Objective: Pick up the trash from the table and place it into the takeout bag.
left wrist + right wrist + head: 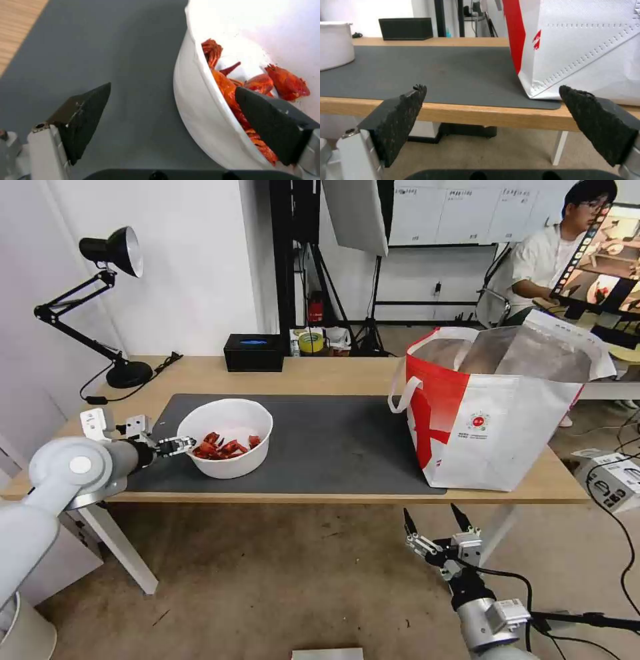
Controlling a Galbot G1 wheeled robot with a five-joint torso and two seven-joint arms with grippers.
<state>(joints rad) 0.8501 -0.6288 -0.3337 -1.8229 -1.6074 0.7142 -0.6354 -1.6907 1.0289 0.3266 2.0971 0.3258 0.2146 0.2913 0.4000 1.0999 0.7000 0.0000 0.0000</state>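
Here, white round bowl (227, 437), red shell scraps (223, 446), left jaws astride rim

Lighting: bright, even and diffuse throughout, with soft, faint shadows under the table (320, 373) and beside the takeout bag (507, 440); the desk lamp (113, 250) cannot be told as lit. Glare: in the left wrist view the inner wall of the white bowl (200, 105) is blown out to plain white at its upper part, and the nearest finger (83, 117) is soft and out of focus. Distortion: the head view bows at its edges, the far room slightly hazy.
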